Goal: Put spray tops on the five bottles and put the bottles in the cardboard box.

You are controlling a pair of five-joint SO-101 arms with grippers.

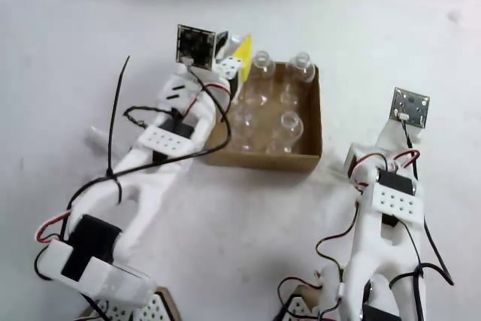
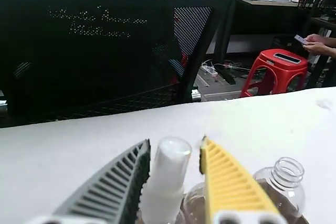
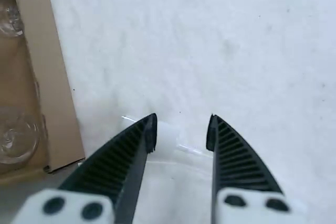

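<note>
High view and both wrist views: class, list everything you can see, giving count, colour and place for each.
box: one, brown cardboard, mid-table between the arms.
bottles: at least four, clear, standing in the box.
spray top: one, white, on the bottle at the box's far left corner.
white piece: one, on the table right of the box; perhaps another spray top.
table: one, white.
chair: one, black, beyond the table.
stool: one, red, on the floor beyond the table.
left gripper: grey and yellow, open around the spray top.
right gripper: black, open astride the white piece.
</note>
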